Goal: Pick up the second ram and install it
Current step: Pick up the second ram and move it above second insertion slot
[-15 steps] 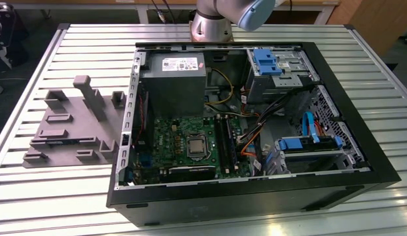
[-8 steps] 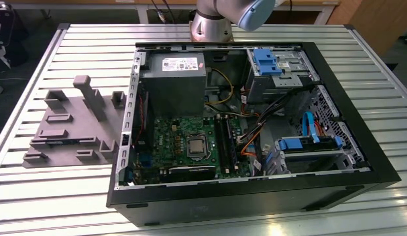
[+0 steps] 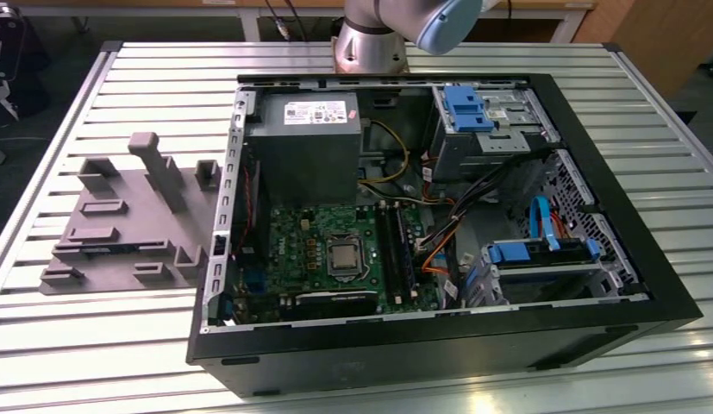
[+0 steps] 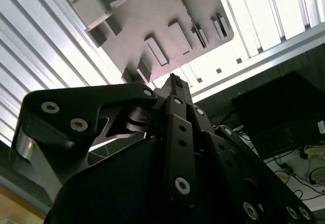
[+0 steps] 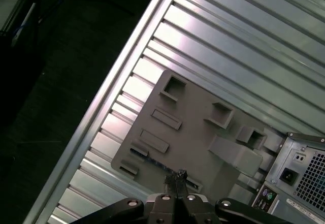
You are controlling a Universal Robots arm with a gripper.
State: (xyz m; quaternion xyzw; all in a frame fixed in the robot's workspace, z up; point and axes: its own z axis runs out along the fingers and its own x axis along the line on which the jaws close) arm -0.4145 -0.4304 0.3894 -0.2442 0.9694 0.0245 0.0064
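Presently the hand (image 5: 175, 176) is hanging over the grey holder block (image 5: 188, 117), clear of it and gripping nothing. In both wrist views its two slim black fingertips (image 4: 175, 82) are pressing together with no gap between them. In the first wrist view the tips are pointing down near the holder's edge, just beside the second ram (image 5: 151, 159).

The second ram is lying in a low slot of the holder, showing as a thin dark blue strip. In the exterior view the same strip (image 3: 90, 250) is sitting toward the front of the holder, at the exterior view's left and well apart from the computer case (image 3: 448, 345). The holder is resting flat on the slatted metal counter (image 3: 126, 78), just beside the case's side wall. Its tall post (image 3: 160, 172) is standing upright.

The case is lying open on the counter with the green motherboard (image 3: 298, 250) facing up. Whether a stick is already sitting in its long black slots (image 3: 393, 246), I cannot tell. The arm's base (image 3: 373, 39) is standing behind the case.

As for writing, a white label (image 3: 315, 112) is sitting on top of the grey power supply (image 3: 304, 159), and I cannot make out its print. Small stickers (image 5: 266, 198) are showing on the case's rear panel in the first wrist view, and their print is likewise unreadable to me.
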